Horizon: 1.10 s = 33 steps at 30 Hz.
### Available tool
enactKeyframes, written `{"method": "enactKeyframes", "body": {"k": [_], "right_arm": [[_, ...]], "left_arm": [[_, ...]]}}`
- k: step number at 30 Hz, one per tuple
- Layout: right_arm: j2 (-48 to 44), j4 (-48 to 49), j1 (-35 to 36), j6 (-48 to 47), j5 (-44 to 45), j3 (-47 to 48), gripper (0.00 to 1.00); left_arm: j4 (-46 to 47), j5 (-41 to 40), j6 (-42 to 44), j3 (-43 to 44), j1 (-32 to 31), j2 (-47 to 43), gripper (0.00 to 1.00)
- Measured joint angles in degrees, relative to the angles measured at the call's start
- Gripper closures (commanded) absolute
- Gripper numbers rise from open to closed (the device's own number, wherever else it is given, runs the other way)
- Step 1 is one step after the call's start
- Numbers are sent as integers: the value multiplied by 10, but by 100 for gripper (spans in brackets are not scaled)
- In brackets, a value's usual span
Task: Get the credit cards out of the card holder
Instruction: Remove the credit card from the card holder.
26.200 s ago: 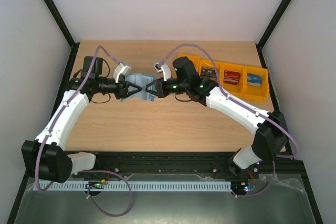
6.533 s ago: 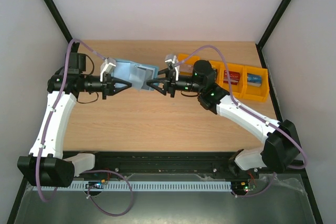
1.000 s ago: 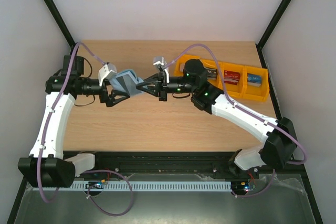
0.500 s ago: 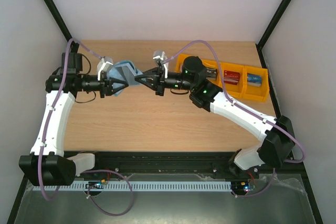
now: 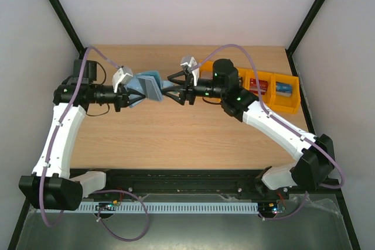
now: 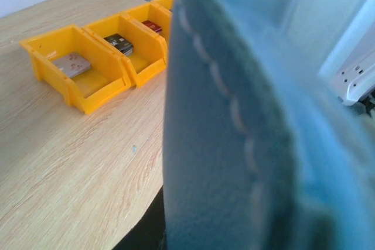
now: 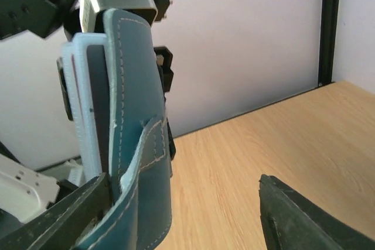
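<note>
The teal-blue card holder (image 5: pixel 147 86) hangs above the table's back middle, and my left gripper (image 5: pixel 130 91) is shut on its left side. It fills the left wrist view (image 6: pixel 234 144) and hides the fingers there. My right gripper (image 5: pixel 171 86) stands open at the holder's right edge. In the right wrist view the holder (image 7: pixel 135 133) is upright beside the left finger (image 7: pixel 64 218), with its snap tab loose. The other finger (image 7: pixel 310 221) is far from it. A dark strip (image 7: pixel 96 109) shows between its pale blue pockets. Credit cards lie in the bins: grey (image 6: pixel 72 62), black (image 6: pixel 119 43), red (image 5: pixel 258 86), blue (image 5: pixel 283 89).
A row of orange bins (image 5: pixel 251 74) stands at the table's back right, just behind the right arm. It also shows in the left wrist view (image 6: pixel 41 46). Black frame posts rise at the back corners. Bare wooden table (image 5: pixel 176 139) lies in front of the grippers.
My left gripper has shut on the card holder. My right gripper has opened, let go of it and risen.
</note>
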Motion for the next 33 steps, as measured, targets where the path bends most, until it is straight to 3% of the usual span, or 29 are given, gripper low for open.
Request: {"method": "enactKeyframes", "body": {"k": [6,10,15,22,26,33], "right_arm": [[-1,-54,3,-28,3,8,22],[-1,-61,12,-35,-1,9,8],[-1,-68,14,-53,-21,9,8],[7,-53,27,-23,23,11,11],[22,-35,39,0,58,11,17],[42,-6,41,36,82,12,66]], "left_arm": [[21,-62,-34,0,-23,-3,98],[32,-94,-56,0,-31,-3,98],[35,-135,-75,1,-43,-3,98],[35,-157,-83,8,-50,-3,98],[35,-157,-83,10,-51,-3,98],[30,-143,-74,10,-51,-3,98]]}}
